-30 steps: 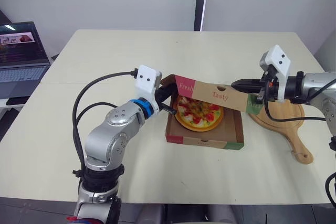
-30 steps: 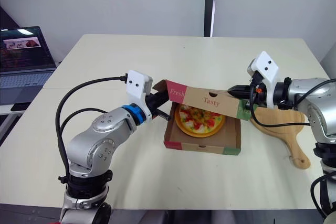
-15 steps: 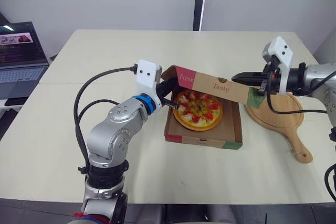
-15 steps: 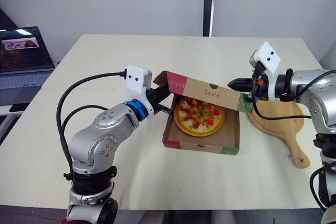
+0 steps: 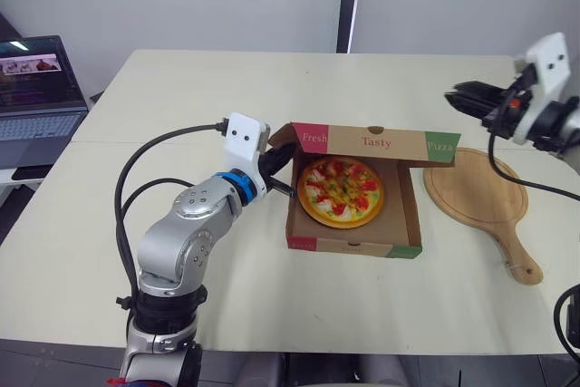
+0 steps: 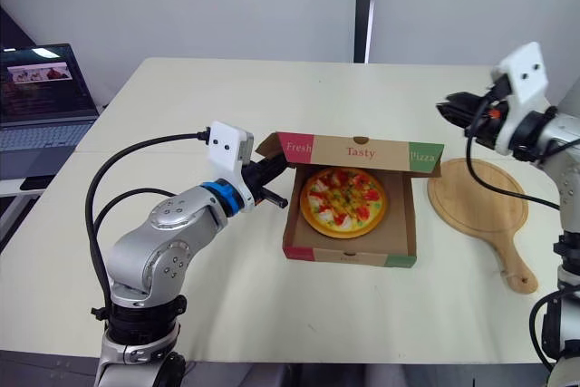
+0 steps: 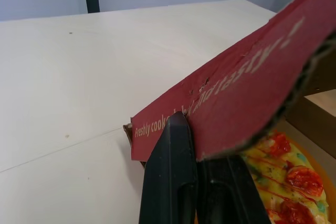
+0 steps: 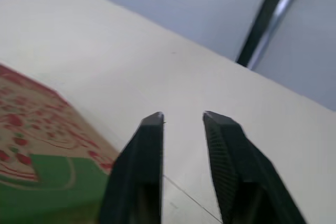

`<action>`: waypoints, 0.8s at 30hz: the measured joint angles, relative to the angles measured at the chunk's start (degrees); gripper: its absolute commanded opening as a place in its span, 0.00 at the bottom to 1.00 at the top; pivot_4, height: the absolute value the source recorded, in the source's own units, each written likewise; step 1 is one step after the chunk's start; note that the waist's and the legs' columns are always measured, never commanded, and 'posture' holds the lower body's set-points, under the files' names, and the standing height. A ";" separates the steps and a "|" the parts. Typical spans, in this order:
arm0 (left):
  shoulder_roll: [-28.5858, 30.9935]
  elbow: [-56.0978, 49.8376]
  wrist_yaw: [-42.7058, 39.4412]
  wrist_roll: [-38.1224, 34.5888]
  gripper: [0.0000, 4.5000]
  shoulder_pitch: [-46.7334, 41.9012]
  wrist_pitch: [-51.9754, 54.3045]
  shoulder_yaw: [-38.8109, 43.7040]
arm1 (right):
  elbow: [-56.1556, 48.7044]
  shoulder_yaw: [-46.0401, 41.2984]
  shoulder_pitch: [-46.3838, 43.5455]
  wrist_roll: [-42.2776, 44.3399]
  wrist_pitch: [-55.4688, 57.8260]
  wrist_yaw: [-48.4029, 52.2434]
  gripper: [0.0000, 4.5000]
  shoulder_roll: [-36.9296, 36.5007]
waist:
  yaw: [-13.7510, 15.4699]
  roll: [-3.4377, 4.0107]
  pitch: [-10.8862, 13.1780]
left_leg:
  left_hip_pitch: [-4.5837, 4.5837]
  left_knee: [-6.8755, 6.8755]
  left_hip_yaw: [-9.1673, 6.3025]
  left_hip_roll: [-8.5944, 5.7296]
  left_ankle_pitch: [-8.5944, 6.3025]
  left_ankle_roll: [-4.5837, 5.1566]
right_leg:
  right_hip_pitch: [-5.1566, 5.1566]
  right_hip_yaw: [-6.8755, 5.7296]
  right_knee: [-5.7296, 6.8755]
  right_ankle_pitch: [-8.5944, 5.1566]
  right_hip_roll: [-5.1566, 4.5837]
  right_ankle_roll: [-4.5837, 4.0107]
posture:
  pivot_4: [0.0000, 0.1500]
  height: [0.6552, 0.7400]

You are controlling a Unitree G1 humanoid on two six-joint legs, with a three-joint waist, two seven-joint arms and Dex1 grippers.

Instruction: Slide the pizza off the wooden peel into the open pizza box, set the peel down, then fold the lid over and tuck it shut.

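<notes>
Over at the far left a laptop (image 5: 36, 88) is sitting open, off the table (image 5: 181, 97) and well clear of the work. Nearer in, the left gripper (image 5: 281, 174) is pinching its two fingers tight on the red side flap at the left end of the lid (image 5: 376, 142), which looks to me like a way of steadying the cardboard so it can be swung over. The lid is tilted forward, partly folded over the back of the pizza box (image 5: 353, 246), its printed front flap facing us. The pizza (image 5: 343, 192) is lying flat inside the box, so the sliding part seems done. Just to the right of the box the wooden peel (image 5: 476, 201) is resting bare on the table, handle pointing toward us, out of the lid's way. Furthest right, the right gripper (image 5: 453, 99) is hovering above the table beyond the peel, fingers parted with nothing between them, clear of the lid's green corner.
</notes>
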 measured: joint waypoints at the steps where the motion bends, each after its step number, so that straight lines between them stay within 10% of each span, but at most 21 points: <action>1: 0.09 0.48 -0.27 -0.09 0.00 -0.50 -0.01 0.18 | -0.85 -1.19 1.86 0.30 0.13 -0.59 0.61 -0.03 | -0.03 0.01 0.00 | 0.02 0.00 0.02 0.00 0.00 0.00 | 0.00 0.02 0.01 0.00 0.00 0.00 | 1.00 1.00; 6: 0.79 3.26 -1.77 -0.88 0.00 -3.51 -0.02 1.07 | -7.93 -4.78 12.99 1.62 2.41 -0.53 0.99 -1.05 | -0.05 0.01 0.00 | 0.02 0.01 0.04 0.00 0.00 0.00 | 0.01 0.02 0.02 0.00 0.01 0.00 | 1.00 1.00; 19: 0.79 4.92 -3.10 -1.08 0.00 -4.53 -0.37 0.74 | -20.89 -2.31 14.27 5.81 12.13 -10.79 0.99 6.66 | -0.23 0.01 0.00 | 0.04 0.02 -0.02 0.00 0.00 -0.01 | 0.04 0.01 0.02 0.00 0.02 0.01 | 1.00 1.00; 24: 0.52 4.93 -2.86 -1.08 0.00 -4.53 -0.37 0.60 | -21.92 -2.19 13.26 7.62 17.13 -15.29 0.63 8.55 | 0.05 0.01 0.00 | 0.02 0.02 -0.04 -0.02 0.00 0.00 | 0.03 0.00 0.00 0.00 0.01 0.01 | 1.00 1.00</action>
